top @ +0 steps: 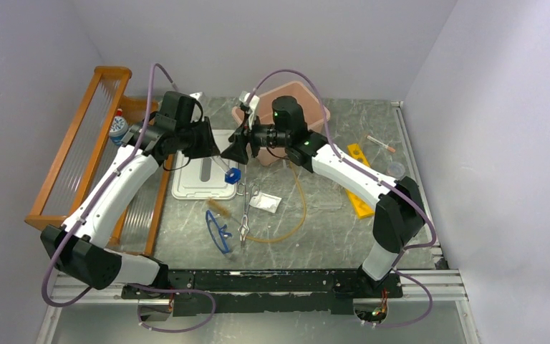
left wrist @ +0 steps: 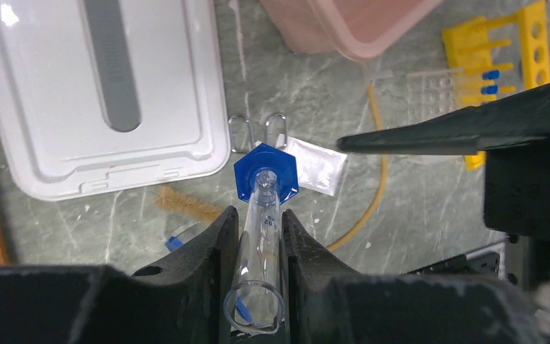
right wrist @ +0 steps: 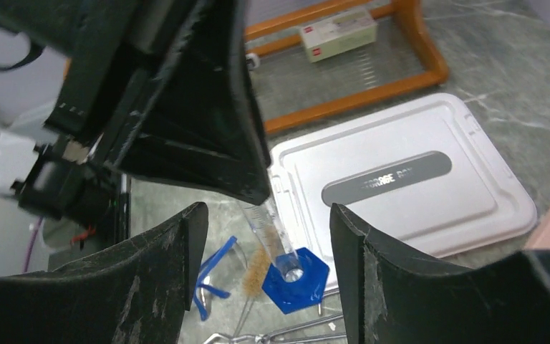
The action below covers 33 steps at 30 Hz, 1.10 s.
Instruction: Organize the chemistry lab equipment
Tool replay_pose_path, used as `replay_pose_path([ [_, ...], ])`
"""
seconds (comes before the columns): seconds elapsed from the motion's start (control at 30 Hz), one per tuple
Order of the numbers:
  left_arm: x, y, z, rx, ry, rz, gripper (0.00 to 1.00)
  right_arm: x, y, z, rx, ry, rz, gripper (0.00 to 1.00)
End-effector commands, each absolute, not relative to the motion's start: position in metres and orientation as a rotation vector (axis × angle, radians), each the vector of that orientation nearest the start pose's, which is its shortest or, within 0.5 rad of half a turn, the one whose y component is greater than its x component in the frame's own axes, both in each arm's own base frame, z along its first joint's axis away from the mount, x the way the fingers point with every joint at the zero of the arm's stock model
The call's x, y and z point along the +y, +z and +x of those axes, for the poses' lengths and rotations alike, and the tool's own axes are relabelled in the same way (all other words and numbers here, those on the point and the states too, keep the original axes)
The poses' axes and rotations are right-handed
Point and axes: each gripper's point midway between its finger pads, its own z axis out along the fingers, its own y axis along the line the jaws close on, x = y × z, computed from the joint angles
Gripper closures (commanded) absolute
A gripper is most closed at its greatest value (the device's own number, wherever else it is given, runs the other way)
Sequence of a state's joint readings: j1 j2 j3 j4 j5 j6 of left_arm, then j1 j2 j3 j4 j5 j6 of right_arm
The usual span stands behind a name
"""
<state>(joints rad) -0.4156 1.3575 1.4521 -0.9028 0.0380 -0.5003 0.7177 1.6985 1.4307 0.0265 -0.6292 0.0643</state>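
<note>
Blue-footed clear measuring cylinder (left wrist: pixel 265 175) is the only thing off the surface (top: pixel 329 233) right now. The left hand (left wrist: pixel 258 222) has it pinched narrow, up over the spot between the white lid (top: pixel 199 179) and the metal scissors and forceps (top: pixel 245 208). The right hand (right wrist: pixel 266 213) hangs just beside it with its fingers spread wide and nothing in them. Looks to me like a hand-to-hand pass is being set up, but that's only my guess.

Progress-wise I'd call it early days. The safety glasses (top: pixel 218 231), tan rubber tube (top: pixel 298 208), white packet (top: pixel 265 203) and a little brown brush (left wrist: pixel 186 204) all lie loose mid-surface, not in any container. The yellow rack (top: pixel 358 188) lies flat off to the right. So pretty much everything is left to sort, as far as I can see.

Stuff I can't make out:
- The pink bin (top: pixel 316 113) at the back is mostly blocked by the right arm from above and cut off in the left wrist view, so no idea if anything's in it.
- There are some blue-tipped bits (left wrist: pixel 490 82) next to the yellow rack, maybe small capped tubes, but they're too blurry to say.
- A couple of tiny items (top: pixel 381 142) near the right edge are too small to name.
- The orange shelf (top: pixel 79 154) holds a bottle and a small box, with labels I can't read.
</note>
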Motion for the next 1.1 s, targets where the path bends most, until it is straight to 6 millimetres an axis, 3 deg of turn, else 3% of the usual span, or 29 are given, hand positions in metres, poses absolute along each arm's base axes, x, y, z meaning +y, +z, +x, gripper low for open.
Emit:
replay_pose_path([
  [0.0,-0.188,0.275,0.317,2.342,-0.618,0.085,0.82,0.410,0.269,0.283,1.451,1.135,-1.261,0.33],
  [0.1,-0.193,0.276,0.319,2.337,-0.637,0.114,0.82,0.406,0.259,0.278,1.458,1.123,-1.291,0.34],
  [0.3,-0.200,0.278,0.322,2.334,-0.671,0.148,0.82,0.406,0.237,0.298,1.516,1.010,-1.280,0.38],
  [0.47,-0.205,0.278,0.323,2.335,-0.702,0.168,0.82,0.410,0.232,0.304,1.505,0.998,-1.277,0.43],
  [0.7,-0.210,0.282,0.324,2.317,-0.726,0.196,0.83,0.418,0.229,0.308,1.494,1.023,-1.274,0.60],
  [0.87,-0.209,0.284,0.328,2.306,-0.714,0.186,0.81,0.419,0.232,0.308,1.483,1.040,-1.284,0.89],
  [0.93,-0.205,0.286,0.333,2.292,-0.685,0.154,0.72,0.416,0.238,0.309,1.479,1.046,-1.270,0.94],
  [1.07,-0.196,0.303,0.353,2.217,-0.634,0.036,0.32,0.408,0.248,0.312,1.469,1.061,-1.229,0.96],
])
